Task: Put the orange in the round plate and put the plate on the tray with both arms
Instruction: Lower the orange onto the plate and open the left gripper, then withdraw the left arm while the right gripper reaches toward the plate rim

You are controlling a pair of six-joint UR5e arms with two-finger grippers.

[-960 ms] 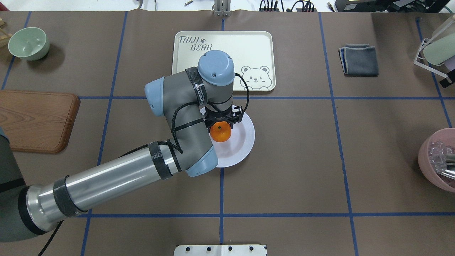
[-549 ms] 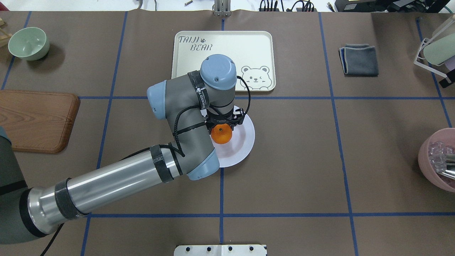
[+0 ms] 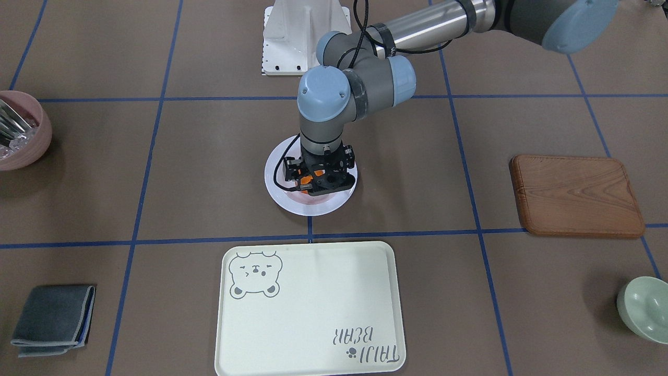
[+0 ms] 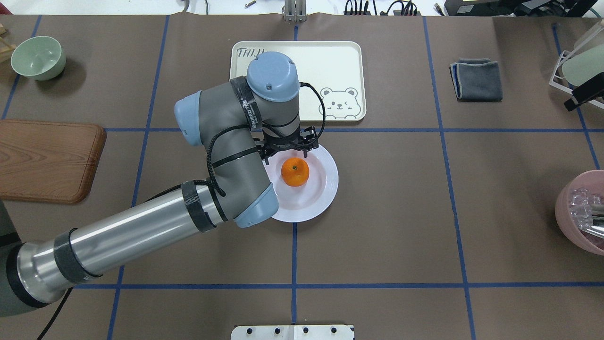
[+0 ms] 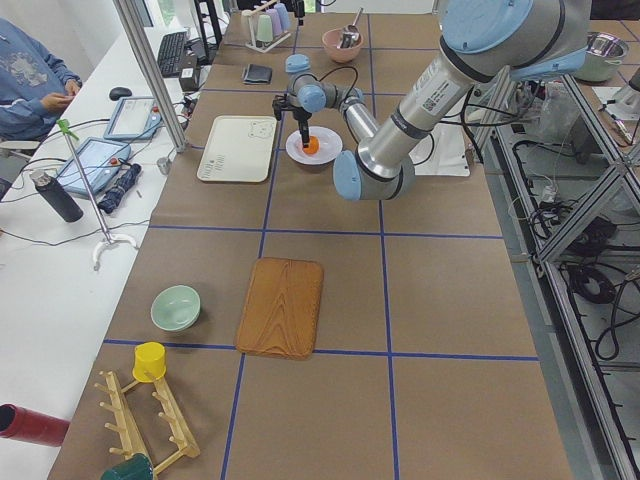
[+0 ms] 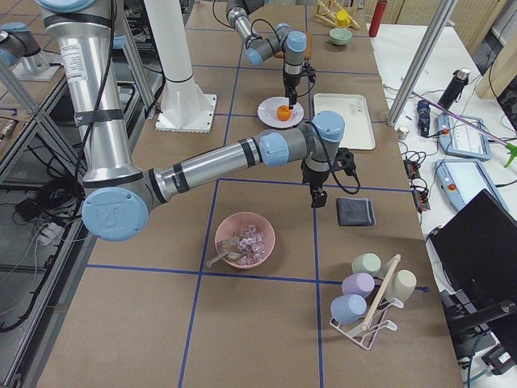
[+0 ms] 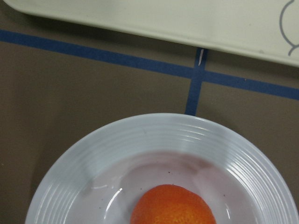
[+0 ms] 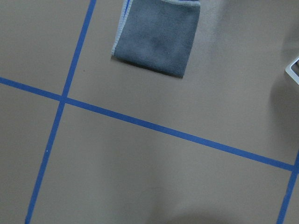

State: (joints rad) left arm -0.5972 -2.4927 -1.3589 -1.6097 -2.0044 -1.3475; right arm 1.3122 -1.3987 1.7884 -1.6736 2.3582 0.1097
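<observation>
The orange (image 4: pixel 295 172) lies free in the well of the round white plate (image 4: pixel 325 193), at the table's middle. My left gripper (image 4: pixel 288 147) hangs open just above the plate's far rim, clear of the fruit. In the front-facing view the orange (image 3: pixel 307 181) shows in slivers behind the left gripper (image 3: pixel 314 183). The left wrist view has the orange (image 7: pixel 173 205) low in the plate (image 7: pixel 154 130), with the tray (image 7: pixel 187 18) beyond. The cream tray (image 4: pixel 330 66) sits bare behind the plate. My right gripper (image 6: pixel 319 192) hovers high beside a grey cloth; it is open.
A wooden board (image 4: pixel 47 160) and a green bowl (image 4: pixel 37 56) sit at the left. The folded grey cloth (image 4: pixel 476 80), a cup rack (image 4: pixel 578 66) and a pink bowl (image 4: pixel 583 212) sit at the right. A person (image 5: pixel 30 70) is seated beside the table.
My left gripper has let go of the orange and drawn back toward the tray, leaving the fruit resting in the plate. The plate has not moved.
</observation>
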